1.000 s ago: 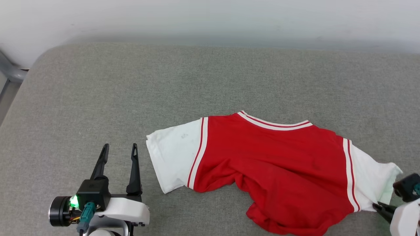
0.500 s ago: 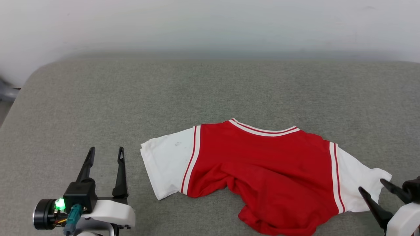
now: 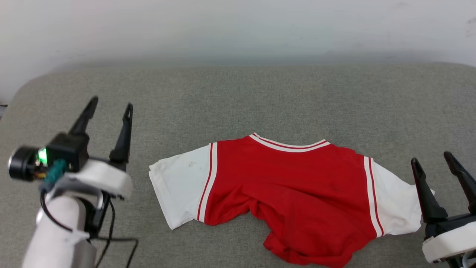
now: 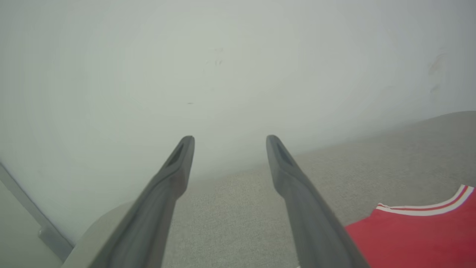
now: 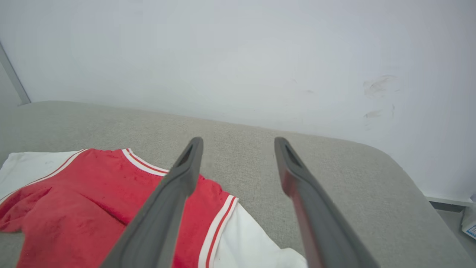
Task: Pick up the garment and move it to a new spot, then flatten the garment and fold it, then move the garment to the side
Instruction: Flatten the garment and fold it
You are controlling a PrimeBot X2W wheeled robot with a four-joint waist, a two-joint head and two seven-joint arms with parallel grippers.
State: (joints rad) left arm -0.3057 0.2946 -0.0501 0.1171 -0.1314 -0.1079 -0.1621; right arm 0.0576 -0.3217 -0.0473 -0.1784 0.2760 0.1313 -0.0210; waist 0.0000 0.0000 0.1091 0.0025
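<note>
Lighting: bright, even and diffuse; no single source can be made out, and there is no glare. Shadows are faint and soft: a thin dark line under the hem of the garment [image 3: 290, 186], a dim band where the wall [image 3: 238, 29] meets the grey fabric surface [image 3: 260, 100].

Head view: sharp at centre. The left forearm [image 3: 55, 230] is smeared, and the green lamp [image 3: 42, 155] above it blooms.

Left wrist view: hazy, low contrast, grey-green cast. The fingers [image 4: 163, 193] blur towards the bottom edge.

Right wrist view: clearer. The surface's edge bows with wide-angle distortion, and one finger carries a red reflected tint.
</note>
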